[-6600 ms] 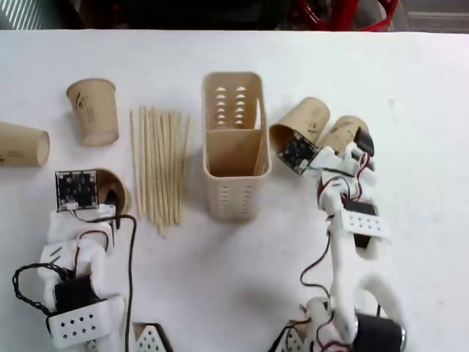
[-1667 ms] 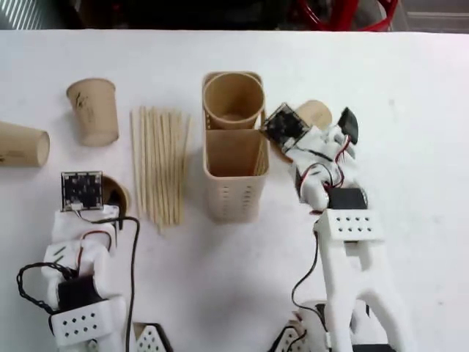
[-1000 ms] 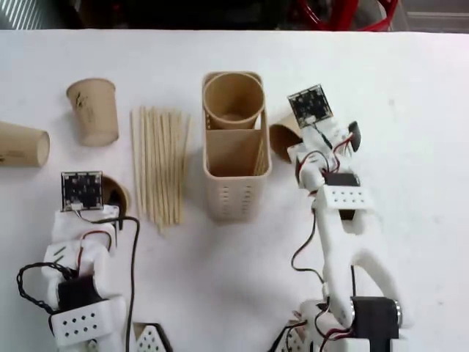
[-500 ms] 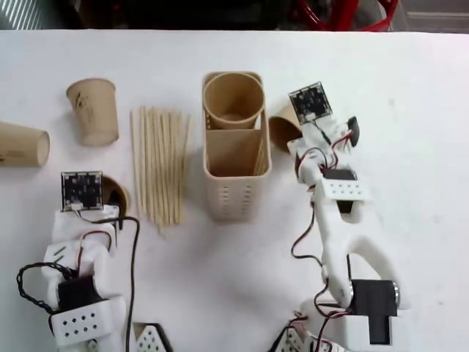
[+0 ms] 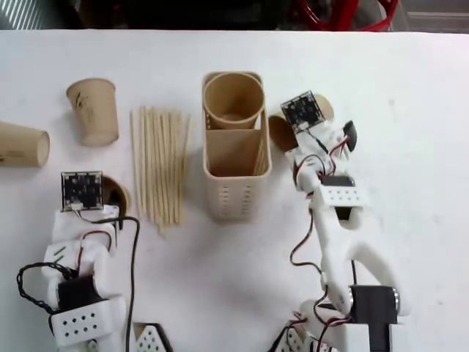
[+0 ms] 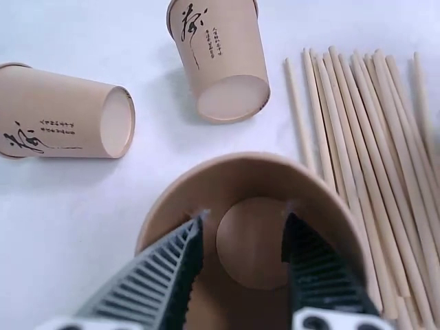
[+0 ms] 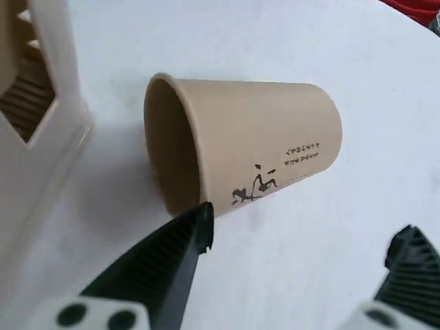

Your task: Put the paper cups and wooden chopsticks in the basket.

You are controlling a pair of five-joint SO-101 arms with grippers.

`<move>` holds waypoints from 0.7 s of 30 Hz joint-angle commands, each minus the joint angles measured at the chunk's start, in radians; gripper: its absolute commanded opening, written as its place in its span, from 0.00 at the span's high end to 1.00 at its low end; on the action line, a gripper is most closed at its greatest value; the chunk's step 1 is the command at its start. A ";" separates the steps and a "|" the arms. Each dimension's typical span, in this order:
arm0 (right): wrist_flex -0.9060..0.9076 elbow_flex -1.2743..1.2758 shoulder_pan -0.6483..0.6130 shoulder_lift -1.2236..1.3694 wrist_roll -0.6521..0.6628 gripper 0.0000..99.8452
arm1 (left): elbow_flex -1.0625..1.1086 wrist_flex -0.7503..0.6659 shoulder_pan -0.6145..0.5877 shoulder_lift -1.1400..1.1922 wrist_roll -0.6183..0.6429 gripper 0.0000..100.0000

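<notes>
A cream slotted basket [image 5: 234, 187] stands mid-table with one paper cup [image 5: 233, 99] upright in its far compartment. Wooden chopsticks [image 5: 160, 165] lie in a bundle to its left. My right gripper [image 5: 316, 133] [image 7: 306, 237] hangs open just above a paper cup [image 5: 281, 133] [image 7: 240, 158] that lies on its side right of the basket, with one fingertip [image 7: 201, 223] near its rim. My left gripper [image 5: 102, 192] [image 6: 244, 220] is open, both fingers over the mouth of an upright cup [image 5: 117, 195] [image 6: 254, 234].
Two more cups sit at the far left: both on their sides [image 5: 22, 144] [image 6: 65, 113]. The basket wall [image 7: 41, 103] is close beside the right gripper. Bare white table lies to the right.
The cup the right gripper held 6.6 s ago now stands in the basket. The right arm has swung back over the lying cup. The left arm has kept still.
</notes>
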 commanded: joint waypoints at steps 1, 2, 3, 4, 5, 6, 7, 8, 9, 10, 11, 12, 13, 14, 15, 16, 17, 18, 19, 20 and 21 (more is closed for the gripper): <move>0.116 -0.014 -0.007 -0.085 -0.041 0.61 | -0.005 -0.021 0.013 -0.012 -0.006 0.80; 0.180 -0.028 0.004 -0.111 -0.081 0.61 | -0.005 -0.021 0.013 -0.012 -0.006 0.80; 0.245 -0.048 0.012 -0.133 -0.118 0.61 | -0.005 -0.021 0.013 -0.012 -0.006 0.80; 0.303 -0.071 0.018 -0.154 -0.152 0.61 | -0.005 -0.021 0.013 -0.012 -0.006 0.80; 0.354 -0.091 0.018 -0.166 -0.175 0.61 | -0.005 -0.021 0.013 -0.012 -0.006 0.80; 0.390 -0.110 0.018 -0.176 -0.192 0.61 | -0.005 -0.021 0.013 -0.012 -0.006 0.80; 0.418 -0.129 0.018 -0.182 -0.203 0.61 | -0.005 -0.021 0.013 -0.012 -0.006 0.80; 0.435 -0.144 0.018 -0.183 -0.209 0.61 | -0.005 -0.021 0.013 -0.012 -0.006 0.80; 0.443 -0.153 0.018 -0.183 -0.209 0.61 | -0.005 -0.021 0.013 -0.012 -0.006 0.80; 0.444 -0.160 0.018 -0.183 -0.210 0.61 | -0.005 -0.021 0.013 -0.012 -0.006 0.80; 0.446 -0.161 0.018 -0.183 -0.210 0.61 | -0.005 -0.021 0.013 -0.012 -0.006 0.80; 0.447 -0.161 0.016 -0.189 -0.212 0.61 | -0.005 -0.021 0.013 -0.012 -0.006 0.80; 0.455 -0.160 0.013 -0.193 -0.212 0.61 | -0.005 -0.021 0.013 -0.012 -0.006 0.80; 0.475 -0.164 0.010 -0.194 -0.227 0.61 | -0.005 -0.021 0.013 -0.012 -0.006 0.80; 0.495 -0.167 0.008 -0.197 -0.252 0.61 | -0.005 -0.021 0.013 -0.012 -0.006 0.80; 0.509 -0.166 0.008 -0.208 -0.267 0.61 | -0.005 -0.021 0.013 -0.012 -0.006 0.80; 0.516 -0.164 0.007 -0.219 -0.275 0.61 | -0.005 -0.021 0.013 -0.012 -0.006 0.80; 0.518 -0.161 0.001 -0.232 -0.272 0.61 | -0.005 -0.021 0.013 -0.012 -0.006 0.80; 0.518 -0.161 -0.001 -0.246 -0.273 0.61 | -0.005 -0.021 0.013 -0.012 -0.006 0.80; 0.518 -0.161 -0.002 -0.259 -0.276 0.61 | -0.005 -0.021 0.013 -0.012 -0.006 0.80; 0.518 -0.161 -0.004 -0.271 -0.279 0.61 | -0.005 -0.021 0.013 -0.012 -0.006 0.80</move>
